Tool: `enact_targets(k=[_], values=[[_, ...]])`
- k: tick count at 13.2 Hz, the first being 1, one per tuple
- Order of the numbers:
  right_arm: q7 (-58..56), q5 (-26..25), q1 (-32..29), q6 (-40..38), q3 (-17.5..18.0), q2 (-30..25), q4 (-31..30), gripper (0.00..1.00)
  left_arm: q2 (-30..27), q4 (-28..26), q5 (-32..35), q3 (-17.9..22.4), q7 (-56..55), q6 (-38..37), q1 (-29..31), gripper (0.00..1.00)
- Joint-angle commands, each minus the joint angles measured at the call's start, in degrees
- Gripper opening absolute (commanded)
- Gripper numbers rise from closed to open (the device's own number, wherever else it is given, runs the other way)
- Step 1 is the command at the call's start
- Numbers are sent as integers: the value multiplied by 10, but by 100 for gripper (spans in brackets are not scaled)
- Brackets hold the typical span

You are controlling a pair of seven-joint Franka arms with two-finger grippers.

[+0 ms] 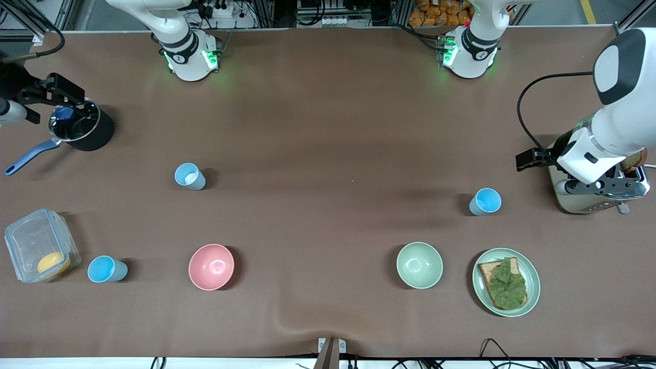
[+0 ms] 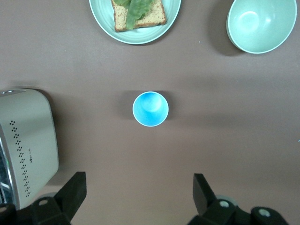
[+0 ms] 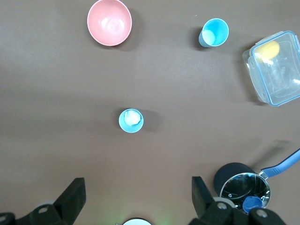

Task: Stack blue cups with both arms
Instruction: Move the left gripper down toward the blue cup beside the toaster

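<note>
On the brown table stand three small tapered light-blue plastic cups, all upright and well apart: one (image 1: 189, 176) toward the right arm's end, one (image 1: 106, 269) nearer the front camera just beside a clear lidded box (image 1: 41, 252), one (image 1: 485, 201) near the cream toaster (image 1: 597, 195). The left gripper (image 2: 136, 197) hangs over the table beside the toaster, jaws wide; the right gripper (image 3: 136, 199) over a black saucepan (image 1: 82, 130), jaws also wide. The cups look light, thin-walled and slick (likely to tip), so pinching one wall at the rim seems safest.
</note>
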Motion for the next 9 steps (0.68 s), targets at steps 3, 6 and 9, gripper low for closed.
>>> enact_targets(k=[3,6,9], values=[[0,-12,5,-14,-2,3,14,100,-17,-47,9,-2,-2,43,4,100],[0,-12,4,-14,-2,3,14,100,-17,-62,9,-2,-2,63,5,100],[1,-12,5,-14,-1,3,14,100,-17,-88,12,-2,-2,104,15,100]])
